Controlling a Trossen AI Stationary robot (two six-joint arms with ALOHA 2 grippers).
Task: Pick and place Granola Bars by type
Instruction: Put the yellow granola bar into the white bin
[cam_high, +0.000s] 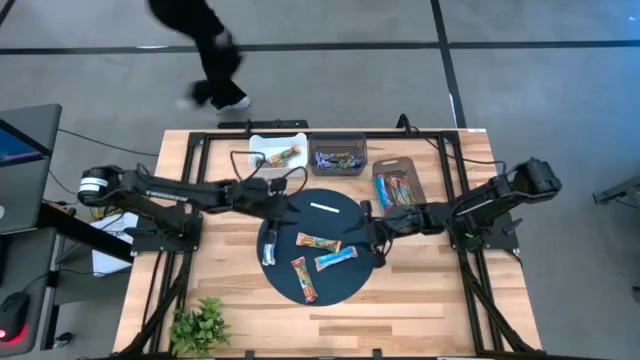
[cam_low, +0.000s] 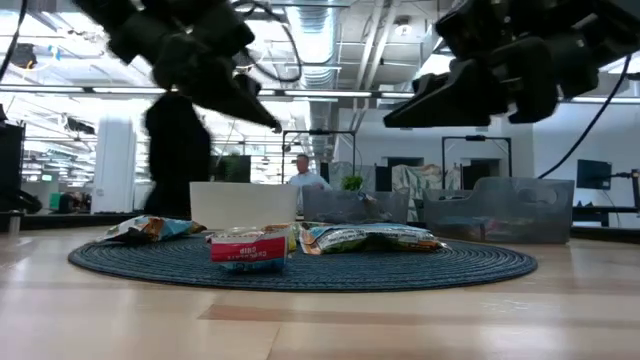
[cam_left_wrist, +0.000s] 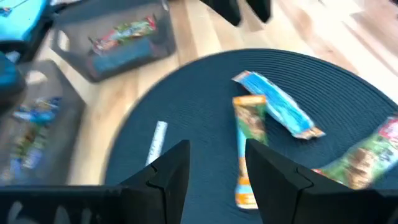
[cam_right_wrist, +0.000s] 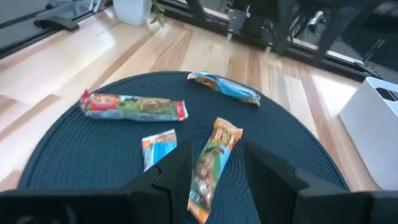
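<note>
Several granola bars lie flat on a round dark blue mat (cam_high: 345, 285): a blue one (cam_high: 268, 245) at the left, an orange-brown one (cam_high: 318, 241), a blue one (cam_high: 335, 260) and a red-green one (cam_high: 305, 279). My left gripper (cam_high: 283, 205) hangs open above the mat's far left part, fingers (cam_left_wrist: 171, 168) apart over bare mat. My right gripper (cam_high: 372, 228) hangs open above the mat's right edge. In the right wrist view the orange-brown bar (cam_right_wrist: 211, 162) shows between its fingers (cam_right_wrist: 177, 165). In the low view both grippers (cam_low: 268, 118) (cam_low: 400, 113) stand well clear of the bars.
A thin white strip (cam_high: 325, 208) lies on the mat's far part. Behind the mat stand a white tray (cam_high: 262, 146) with one bar, a dark tray (cam_high: 338, 143) with blue bars and a dark tray (cam_high: 381, 170) with mixed bars. A small plant (cam_high: 200, 325) stands near left. A person walks beyond the table.
</note>
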